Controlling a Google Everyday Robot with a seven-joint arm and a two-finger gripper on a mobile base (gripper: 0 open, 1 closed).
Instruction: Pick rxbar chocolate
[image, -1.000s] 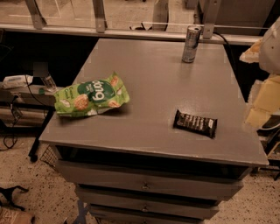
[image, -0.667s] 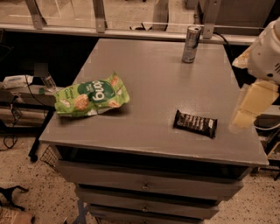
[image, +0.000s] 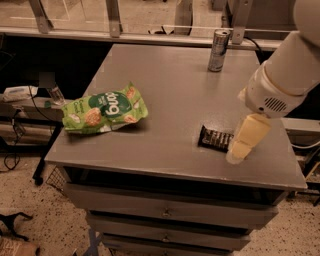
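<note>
The rxbar chocolate (image: 215, 138) is a small flat black bar with pale lettering, lying on the grey table (image: 175, 100) near its front right. My gripper (image: 242, 145) hangs from the white arm at the right, its pale tip just right of the bar and covering the bar's right end. It holds nothing that I can see.
A green snack bag (image: 106, 109) lies at the table's left front. A slim silver can (image: 218, 50) stands at the back right. Drawers sit under the table front. A rail and glass run behind the table; cables and a shelf are at the left.
The arm has swung in from the right edge toward the left and down, bringing the gripper over the table to the bar's right end. The bar, bag and can have not moved.
</note>
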